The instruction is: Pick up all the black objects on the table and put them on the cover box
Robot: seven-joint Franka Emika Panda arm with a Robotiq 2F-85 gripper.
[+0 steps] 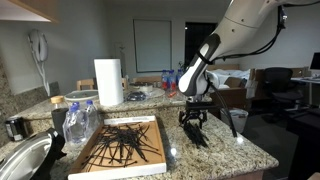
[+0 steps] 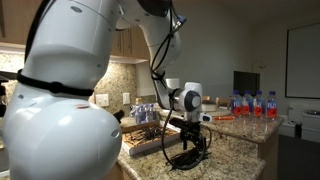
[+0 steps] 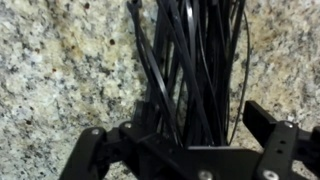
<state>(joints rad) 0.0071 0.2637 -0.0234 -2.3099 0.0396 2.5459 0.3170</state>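
A bundle of black cable ties [image 3: 185, 70] lies on the granite counter [image 3: 60, 70]. In the wrist view it runs up from between my gripper's fingers [image 3: 195, 128]. The fingers are spread apart around the lower end of the bundle, and a strip of counter shows between the ties and the right finger. In an exterior view the gripper [image 1: 193, 117] hangs low over the ties [image 1: 198, 134], just right of the cover box [image 1: 95, 165]. That flat tan box holds several black ties [image 1: 125, 143]. The gripper [image 2: 190, 138] and ties [image 2: 186, 157] also show in both exterior views.
A paper towel roll [image 1: 108, 82] stands behind the box. Water bottles [image 1: 78, 122] and a metal bowl [image 1: 25, 160] sit at its left. A white wastebasket [image 1: 237, 121] stands near the counter's right edge. More bottles [image 2: 252, 103] stand on the far counter.
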